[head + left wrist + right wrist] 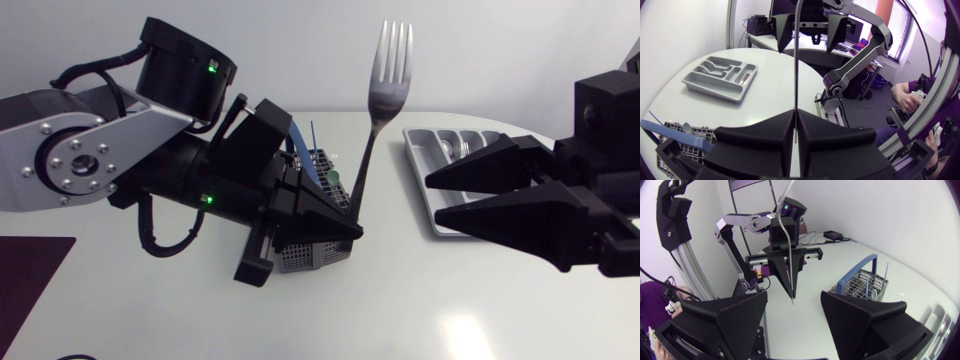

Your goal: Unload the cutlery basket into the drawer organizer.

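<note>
The left gripper [796, 120] is clamped on the lower handle of one fork [390, 70]. It holds the fork upright, tines up, above the middle of the worktop [420, 300]. Facing it, the right gripper [437, 198] hangs with its fingers wide apart and touches nothing. It is just short of the fork and comes in over the right edge.

One basket [310, 255] stands on the worktop under and behind the left gripper, well in from every edge. A blue piece and a green one stand in it, beside its blue handle [855, 272].

One organizer [715, 91] lies near the far right edge, apart from the basket. A few pieces lie in its compartments, but their number cannot be told.

The front of the worktop is bare from the middle to the right. A dark mat [30, 275] lies at the front left corner.
</note>
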`<control>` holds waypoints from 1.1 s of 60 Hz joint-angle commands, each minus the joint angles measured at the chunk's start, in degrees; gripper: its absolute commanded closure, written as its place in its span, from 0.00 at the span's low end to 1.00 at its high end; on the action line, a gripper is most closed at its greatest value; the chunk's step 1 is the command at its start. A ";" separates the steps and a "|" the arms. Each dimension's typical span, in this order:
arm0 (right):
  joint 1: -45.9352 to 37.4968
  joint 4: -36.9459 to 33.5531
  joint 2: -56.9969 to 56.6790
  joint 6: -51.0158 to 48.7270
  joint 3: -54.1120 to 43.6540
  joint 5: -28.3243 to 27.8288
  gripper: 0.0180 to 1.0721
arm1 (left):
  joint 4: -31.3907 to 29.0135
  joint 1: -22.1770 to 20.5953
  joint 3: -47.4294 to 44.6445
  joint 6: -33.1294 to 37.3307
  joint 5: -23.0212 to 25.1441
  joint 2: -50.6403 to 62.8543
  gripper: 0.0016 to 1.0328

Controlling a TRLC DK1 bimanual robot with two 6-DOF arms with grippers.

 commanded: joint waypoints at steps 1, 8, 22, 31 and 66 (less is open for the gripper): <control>2.10 1.69 -0.13 0.46 -0.90 1.17 0.28 | -1.37 -0.52 2.04 -0.55 1.72 1.95 0.97; 4.82 6.08 -0.22 4.41 -1.17 3.28 0.35 | -3.48 -0.79 2.83 0.06 4.45 3.09 0.97; 7.11 10.83 0.31 6.70 -1.87 3.63 0.41 | -7.79 -2.81 3.36 2.61 7.44 3.62 0.97; 7.81 11.35 2.51 6.52 -1.78 0.82 0.41 | -10.25 -4.48 3.80 4.19 7.70 3.53 0.97; 11.24 11.27 3.39 7.49 -1.43 -0.41 0.67 | -11.30 -3.69 4.24 5.77 7.70 4.59 0.97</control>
